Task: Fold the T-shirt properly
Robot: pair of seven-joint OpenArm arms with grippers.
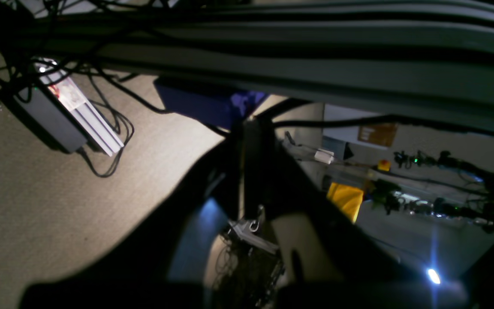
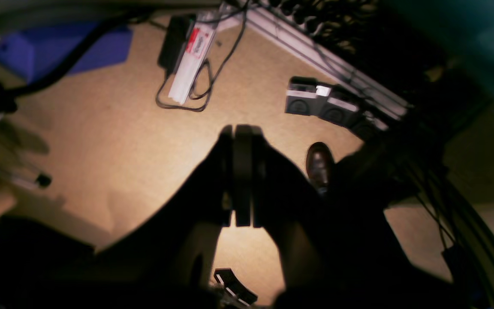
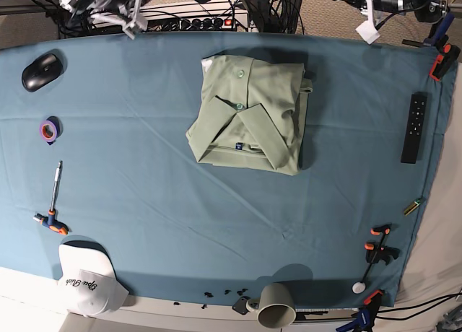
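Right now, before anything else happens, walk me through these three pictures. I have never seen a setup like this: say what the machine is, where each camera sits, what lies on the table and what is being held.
This is a robot with two arms, each ending in a two-fingered gripper with a camera on its wrist.

The base view looks straight down on a table covered by a blue cloth. In the middle lies the T-shirt, pale green, already folded into a compact rectangle with its collar showing. Around it are a white cap, a grey mug, a black remote, a computer mouse, a roll of purple tape and a pen.

The two wrist views look past the dark fingers toward the floor and cables, away from the table. The left gripper and right gripper are both shut and hold nothing.
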